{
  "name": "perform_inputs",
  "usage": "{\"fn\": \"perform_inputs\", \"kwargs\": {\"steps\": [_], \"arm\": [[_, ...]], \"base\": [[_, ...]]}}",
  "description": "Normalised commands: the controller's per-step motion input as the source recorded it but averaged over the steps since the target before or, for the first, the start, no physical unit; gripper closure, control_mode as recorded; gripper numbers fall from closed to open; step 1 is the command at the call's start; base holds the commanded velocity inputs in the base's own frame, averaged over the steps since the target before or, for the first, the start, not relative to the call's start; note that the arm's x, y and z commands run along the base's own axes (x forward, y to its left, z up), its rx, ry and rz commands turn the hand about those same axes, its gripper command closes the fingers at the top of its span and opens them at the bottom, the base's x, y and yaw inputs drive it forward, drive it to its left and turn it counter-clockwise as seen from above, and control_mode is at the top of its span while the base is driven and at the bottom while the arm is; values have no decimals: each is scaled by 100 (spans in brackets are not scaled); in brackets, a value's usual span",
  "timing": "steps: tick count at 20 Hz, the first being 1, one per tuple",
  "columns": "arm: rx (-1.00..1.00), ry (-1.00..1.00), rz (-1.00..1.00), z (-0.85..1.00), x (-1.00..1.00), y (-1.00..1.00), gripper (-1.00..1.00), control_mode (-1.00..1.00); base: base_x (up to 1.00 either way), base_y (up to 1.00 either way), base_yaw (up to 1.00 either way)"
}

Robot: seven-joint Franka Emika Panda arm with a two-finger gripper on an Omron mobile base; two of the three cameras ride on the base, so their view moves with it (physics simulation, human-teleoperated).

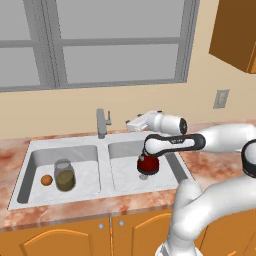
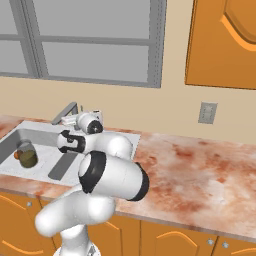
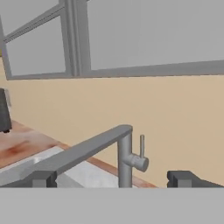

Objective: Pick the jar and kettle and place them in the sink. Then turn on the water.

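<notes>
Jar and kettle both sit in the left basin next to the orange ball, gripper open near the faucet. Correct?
Not quite. In the left base view only the jar shares the left basin with the orange ball; the kettle sits in the right basin. The gripper is open, facing the faucet, as the hand view shows.

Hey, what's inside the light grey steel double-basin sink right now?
The sink holds a clear glass jar with olive-brown contents and a small orange ball in its left basin. The dark-red kettle sits in the right basin, its top covered by the white arm.
</notes>
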Motion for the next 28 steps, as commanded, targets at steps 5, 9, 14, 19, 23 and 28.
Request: {"fn": "perform_inputs", "kwargs": {"steps": [5, 9, 14, 19, 23, 28], "arm": [[0, -2, 0, -29, 35, 0, -100, -100], [0, 0, 0, -21, 37, 0, -100, -100], [0, -4, 1, -11, 42, 0, -100, -100], [0, -6, 2, -13, 40, 0, -100, -100], [0, 0, 1, -18, 34, 0, -100, -100], [0, -6, 0, -21, 33, 0, -100, -100]], "base": [[0, 0, 0], [0, 0, 0], [0, 0, 0], [0, 0, 0], [0, 0, 0], [0, 0, 0]]}}
